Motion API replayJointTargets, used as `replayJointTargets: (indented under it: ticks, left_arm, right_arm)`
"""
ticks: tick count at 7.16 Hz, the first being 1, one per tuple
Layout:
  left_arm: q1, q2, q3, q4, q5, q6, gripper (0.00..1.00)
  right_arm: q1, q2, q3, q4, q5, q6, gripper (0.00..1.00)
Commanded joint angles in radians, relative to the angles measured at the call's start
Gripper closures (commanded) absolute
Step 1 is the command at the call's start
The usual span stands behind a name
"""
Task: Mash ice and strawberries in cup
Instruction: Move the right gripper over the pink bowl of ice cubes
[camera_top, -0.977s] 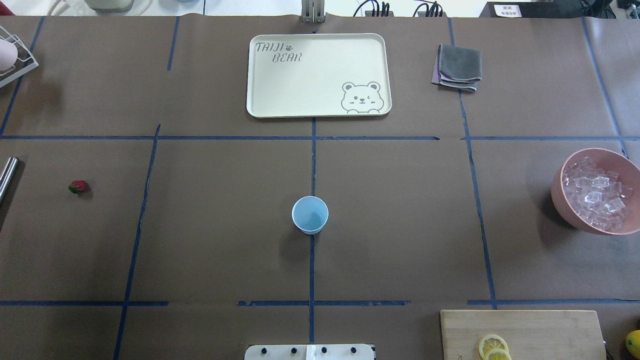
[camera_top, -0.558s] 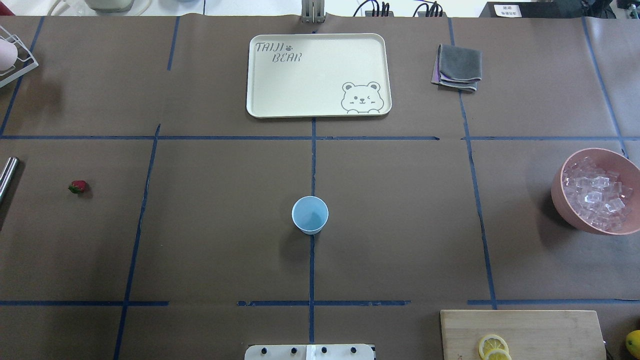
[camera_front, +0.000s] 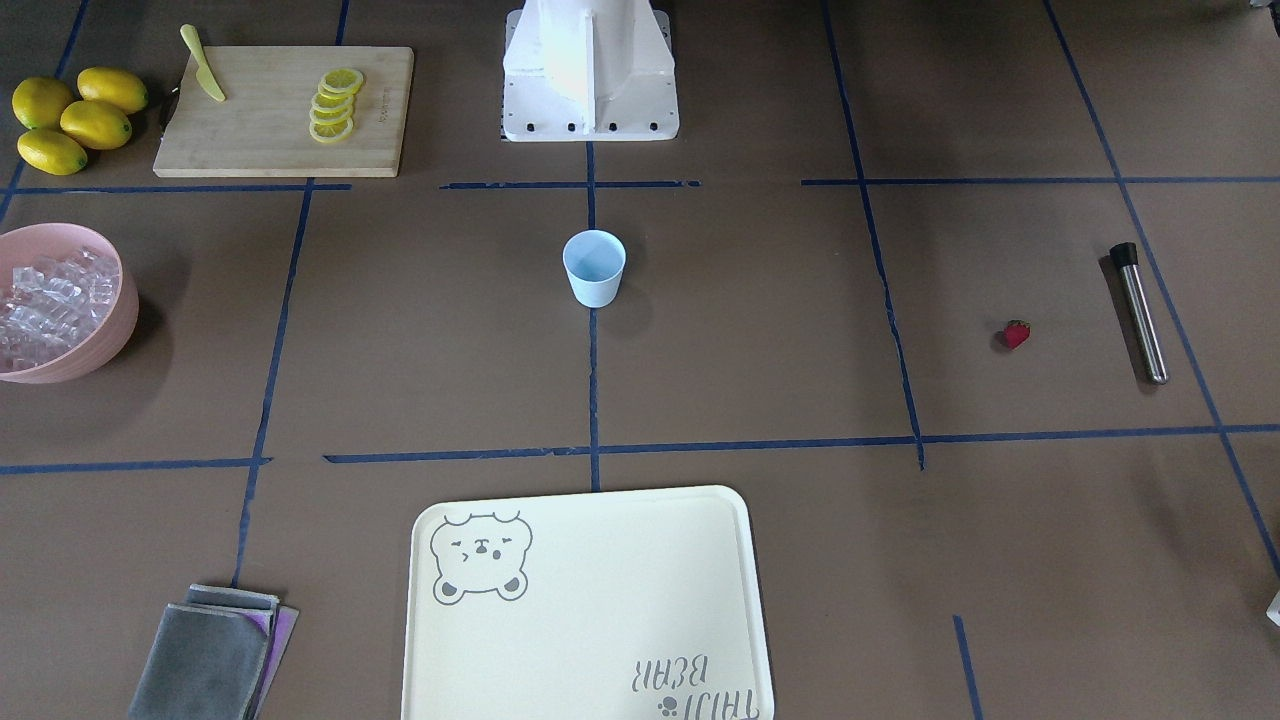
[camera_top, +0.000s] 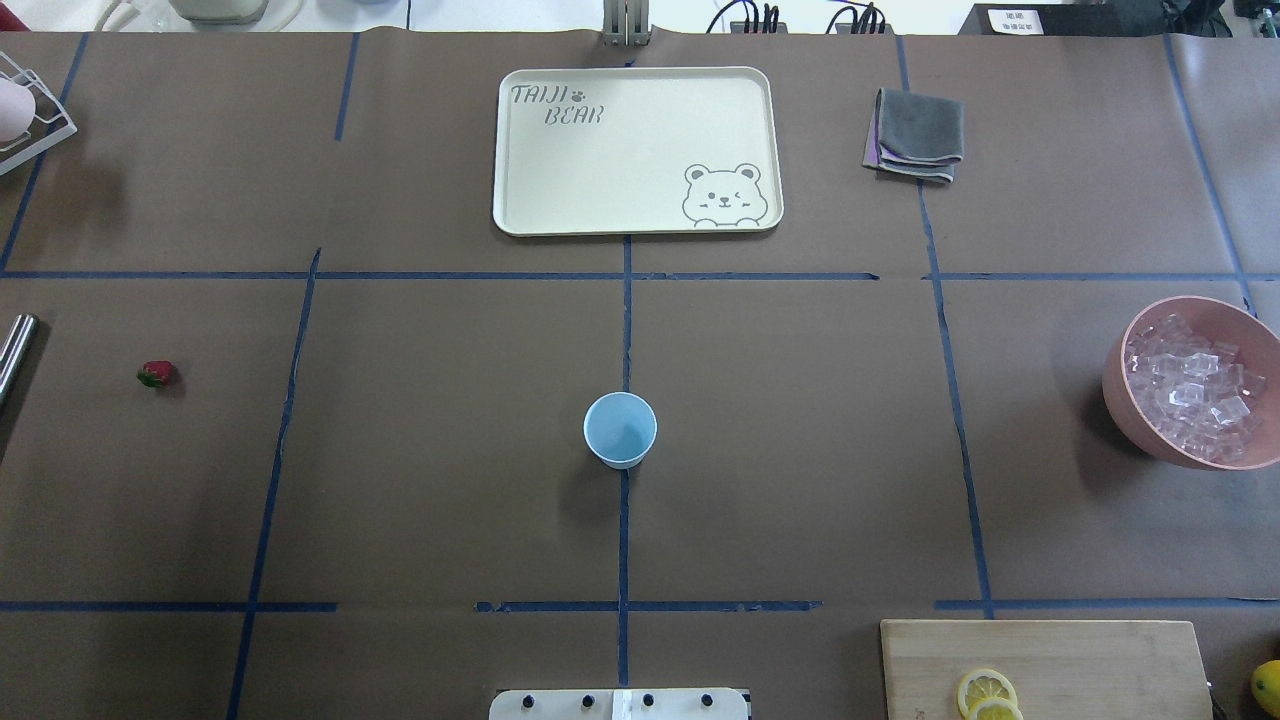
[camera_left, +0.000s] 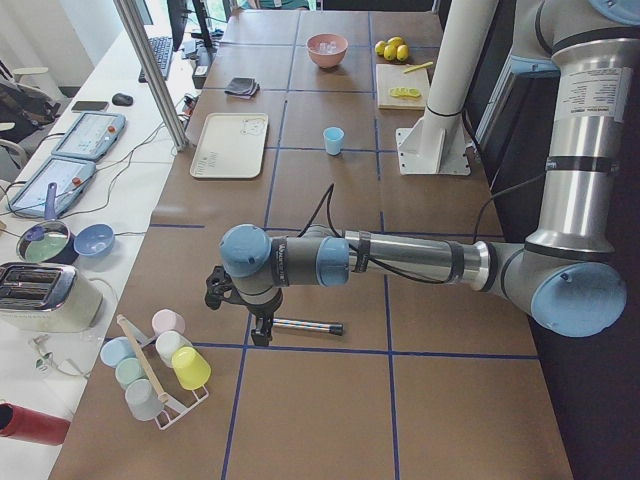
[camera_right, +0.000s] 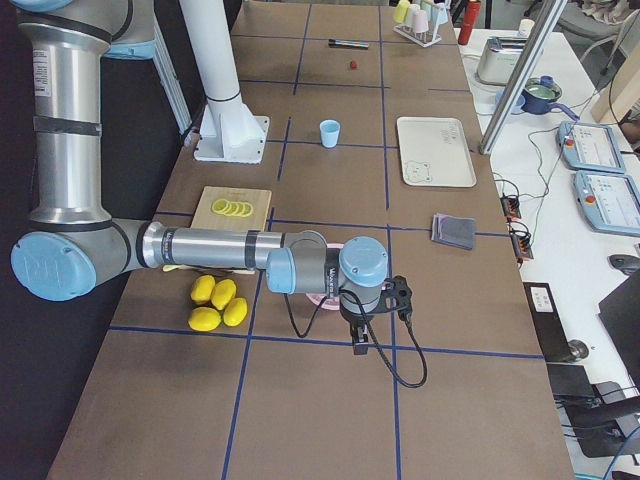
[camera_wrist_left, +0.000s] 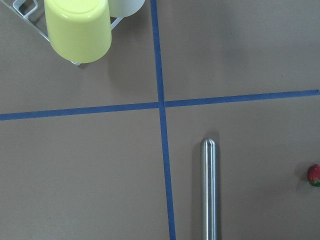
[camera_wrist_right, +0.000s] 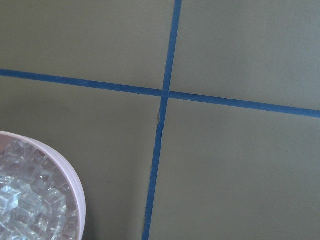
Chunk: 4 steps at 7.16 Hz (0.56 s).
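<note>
Cup standing mid tabletop. Strawberry lying alone, ice sitting in pink bowl. Left tool, right tool hanging: spread or pressed, cannot tell.

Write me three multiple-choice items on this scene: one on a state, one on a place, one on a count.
1. The blue cup is:
A) tipped over
B) upright and empty
C) upside down

2. The ice cubes are:
A) on the tray
B) in the pink bowl
C) on the cutting board

3. How many whole lemons are there?
A) two
B) three
C) four

Answers:
1 B: the overhead view looks straight into its open mouth onto a bare bottom.
2 B: the clear cubes are heaped inside the bowl.
3 C: the front-facing view shows four in one cluster.
</note>
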<state>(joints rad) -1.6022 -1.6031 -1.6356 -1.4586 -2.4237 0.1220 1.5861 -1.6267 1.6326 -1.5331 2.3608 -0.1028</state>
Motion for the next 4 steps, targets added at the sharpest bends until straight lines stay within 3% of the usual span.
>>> replayJointTargets:
  ticks: [1,4]
  left_arm:
    - [-0.001,0.005,-0.006,0.001,0.0,0.001,0.0]
    - [-0.001,0.006,-0.009,0.0,0.0,0.001,0.0]
  right_arm:
    - [-0.002,0.011,-0.003,-0.002,0.0,0.005,0.01]
    - [-0.005,-0.016,0.045,0.01,-0.003,0.031,0.01]
